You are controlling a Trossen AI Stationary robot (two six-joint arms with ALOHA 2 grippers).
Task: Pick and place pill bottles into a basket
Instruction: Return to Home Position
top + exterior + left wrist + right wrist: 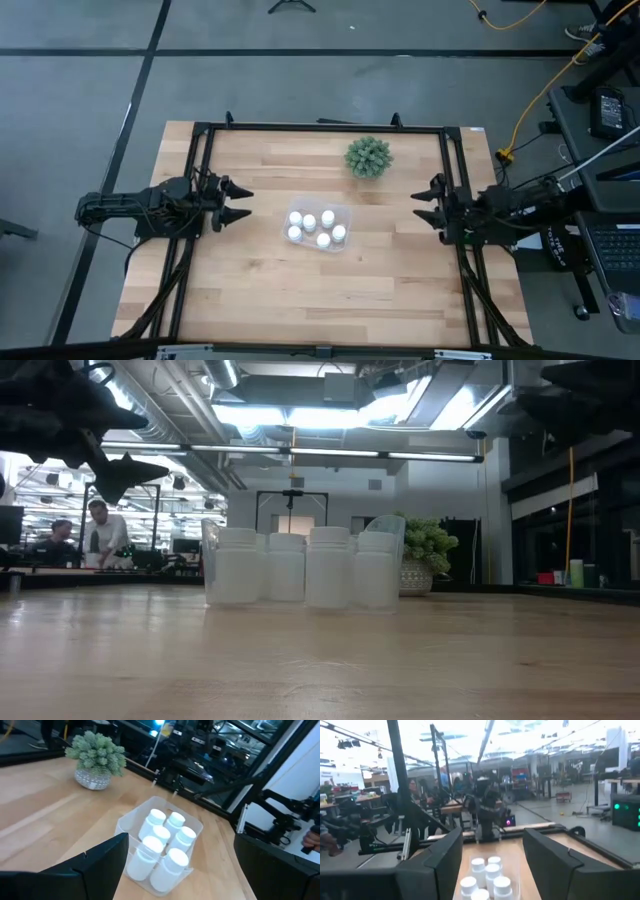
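Bottles (309, 222) are standing upright together inside the clear basket (345, 213), which is sitting near the middle of the wooden table (250, 300). From above and from the left wrist view, six white caps are showing, close together but not all touching. No bottle is lying loose on the wood. A small green plant (368, 157) is sitting behind the basket, near it but not touching.

On the left side of the table, the left gripper (244, 203) is hovering with its two fingers spread apart and nothing between them. It is pointing toward the basket from well away. On the right side, the right gripper (418, 205) is mirroring it, but only partly open and holding nothing, and also well clear of the basket. In the level view both are hanging high above the tabletop.

Judging from this, the placing looks finished and only parking the arms is left.

The risks are looking small. The basket is light and see-through, so an arm dipping low or swinging inward while folding could knock it and slide it across the wood. The bottles are squat and are rising only about as high as the basket's walls, but such a knock could still topple one. The black frame rails are running close beside both arms, and a wide swing could strike them.
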